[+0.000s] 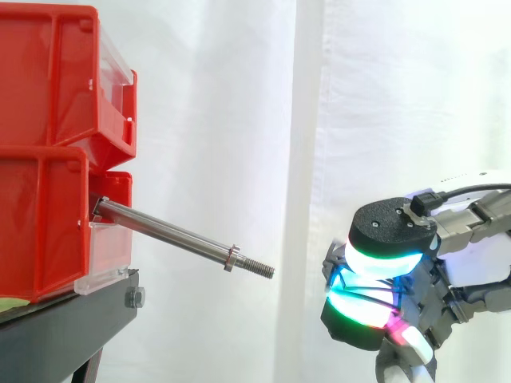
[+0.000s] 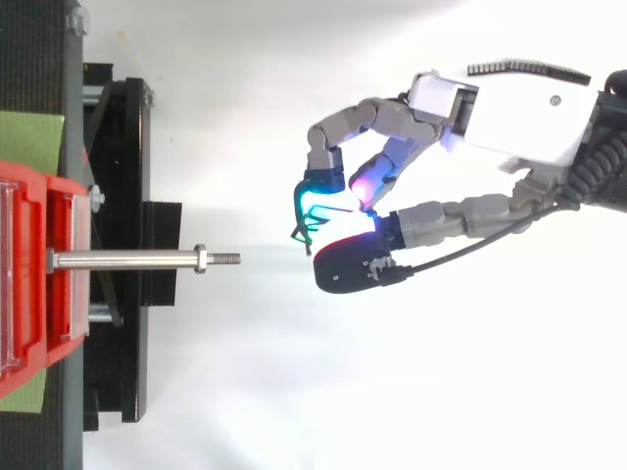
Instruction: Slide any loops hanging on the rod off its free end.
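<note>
A steel rod (image 1: 172,235) juts out of the lower red bin (image 1: 40,231) and slopes slightly down to the right. A nut (image 2: 199,258) sits near its threaded free end (image 2: 227,258), and nothing hangs on the bare shaft. My hand (image 2: 509,117) hovers to the right of the rod's tip, well apart from it and a little lower in the side view. Its fingers and thumb are curled together, their glowing pads (image 1: 375,263) pressed close. A thin dark loop (image 2: 300,233) pokes out from between the pads toward the rod.
A second red bin (image 1: 56,72) is stacked on the lower one, both on a black stand (image 1: 72,319). A white curtain hangs behind. Open space lies between the rod's tip and the hand.
</note>
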Controlling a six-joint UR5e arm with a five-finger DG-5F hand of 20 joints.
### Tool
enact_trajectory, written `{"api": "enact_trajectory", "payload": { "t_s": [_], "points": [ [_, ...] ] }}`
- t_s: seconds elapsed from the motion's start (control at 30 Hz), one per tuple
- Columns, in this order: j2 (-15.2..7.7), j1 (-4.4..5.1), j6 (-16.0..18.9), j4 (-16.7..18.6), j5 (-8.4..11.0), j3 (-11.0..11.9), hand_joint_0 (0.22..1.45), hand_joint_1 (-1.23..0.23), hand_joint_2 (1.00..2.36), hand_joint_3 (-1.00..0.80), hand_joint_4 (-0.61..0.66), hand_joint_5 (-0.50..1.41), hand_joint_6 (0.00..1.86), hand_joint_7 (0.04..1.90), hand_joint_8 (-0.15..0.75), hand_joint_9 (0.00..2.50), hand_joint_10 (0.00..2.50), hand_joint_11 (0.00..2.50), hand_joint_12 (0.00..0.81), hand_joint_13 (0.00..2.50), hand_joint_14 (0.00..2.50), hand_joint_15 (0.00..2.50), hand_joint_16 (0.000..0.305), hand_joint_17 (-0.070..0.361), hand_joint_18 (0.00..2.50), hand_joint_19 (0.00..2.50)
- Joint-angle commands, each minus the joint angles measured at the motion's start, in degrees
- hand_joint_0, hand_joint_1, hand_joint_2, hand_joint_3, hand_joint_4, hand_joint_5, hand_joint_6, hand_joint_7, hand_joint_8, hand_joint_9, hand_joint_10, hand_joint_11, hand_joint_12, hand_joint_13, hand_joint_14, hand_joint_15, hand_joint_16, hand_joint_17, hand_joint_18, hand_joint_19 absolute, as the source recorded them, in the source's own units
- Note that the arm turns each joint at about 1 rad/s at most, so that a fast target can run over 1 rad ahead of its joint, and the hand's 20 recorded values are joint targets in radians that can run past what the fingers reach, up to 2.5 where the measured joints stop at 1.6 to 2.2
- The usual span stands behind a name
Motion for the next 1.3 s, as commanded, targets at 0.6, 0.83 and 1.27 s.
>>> {"api": "enact_trajectory", "payload": {
  "t_s": [0.6, 0.83, 1.27],
  "points": [
    [0.0, 0.1, 0.0, 0.09, 0.0, 0.0, 0.58, -0.59, 1.02, -0.16, 0.21, -0.17, 0.86, 1.43, 0.333, 1.04, 0.01, 0.91, 0.348, 0.97, 0.02, 0.53, 0.048, 0.107, 0.86, 0.53],
    [0.0, 0.1, 0.0, 0.09, 0.0, 0.0, 0.67, -0.8, 1.02, -0.2, 0.18, -0.22, 0.89, 1.31, 0.318, 0.97, 0.01, 0.93, 0.346, 0.97, 0.02, 0.54, 0.048, 0.107, 0.87, 0.5],
    [0.0, 0.1, 0.0, 0.09, 0.35, 0.0, 0.61, -0.45, 1.0, -0.48, 0.19, -0.14, 0.85, 1.44, 0.322, 1.14, 0.01, 0.96, 0.34, 1.01, 0.02, 0.55, 0.045, 0.102, 0.87, 0.53]
  ]
}}
